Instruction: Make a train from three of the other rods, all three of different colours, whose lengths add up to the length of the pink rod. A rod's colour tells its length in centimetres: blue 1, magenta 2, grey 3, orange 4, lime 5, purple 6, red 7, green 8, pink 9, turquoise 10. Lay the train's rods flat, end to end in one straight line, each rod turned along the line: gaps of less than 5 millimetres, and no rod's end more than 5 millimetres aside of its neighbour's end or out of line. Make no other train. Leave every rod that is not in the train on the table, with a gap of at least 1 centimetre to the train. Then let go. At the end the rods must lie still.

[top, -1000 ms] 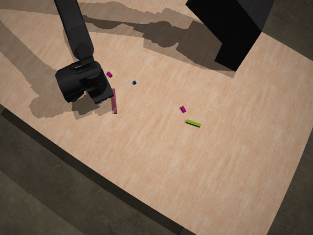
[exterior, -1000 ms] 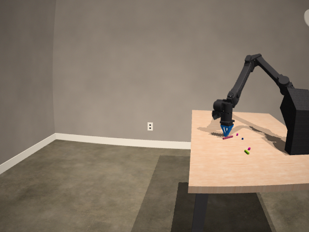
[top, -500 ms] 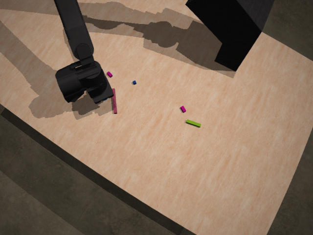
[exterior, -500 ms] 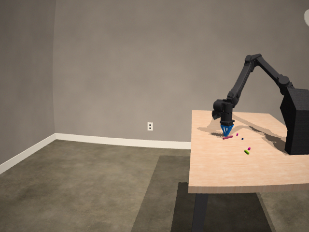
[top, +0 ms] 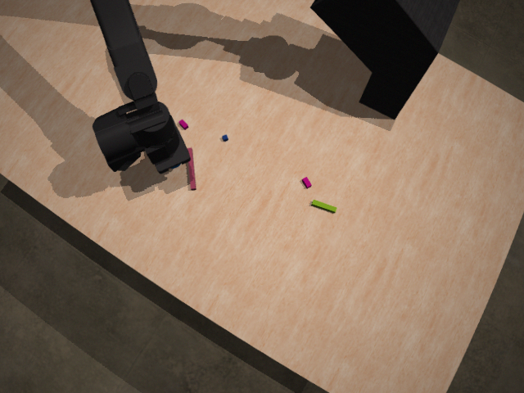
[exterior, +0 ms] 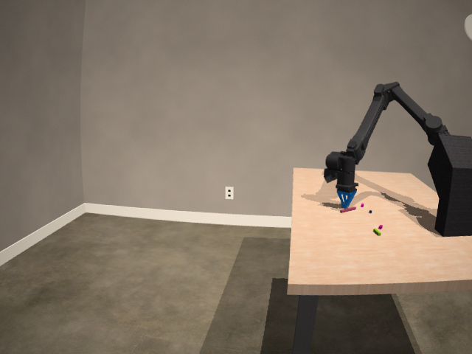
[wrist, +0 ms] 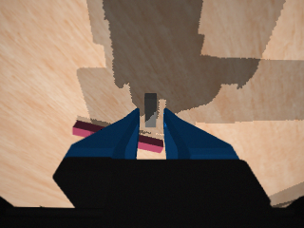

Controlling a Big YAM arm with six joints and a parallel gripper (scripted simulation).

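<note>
My gripper (exterior: pixel 345 207) (wrist: pixel 151 114) is open, with its fingers fairly close together and low over the table. A grey rod (wrist: pixel 150 109) lies between the fingertips in the wrist view, a gap on each side; the arm hides it in the top view. The pink rod (top: pixel 192 169) (exterior: pixel 347 209) (wrist: pixel 87 130) lies beside the gripper, partly behind a finger in the wrist view. One magenta rod (top: pixel 183 124) (exterior: pixel 362 205) and the small blue rod (top: pixel 225 137) (exterior: pixel 369 211) lie apart. Another magenta rod (top: pixel 306 182) (exterior: pixel 380 226) lies near the lime rod (top: pixel 323 206) (exterior: pixel 377 231), not touching.
The black arm base (top: pixel 393 55) (exterior: pixel 457 190) stands on the table (top: pixel 275 270) (exterior: pixel 335 259). The arm's shadows fall across the table around the gripper. The table's long edge runs diagonally below the rods in the top view.
</note>
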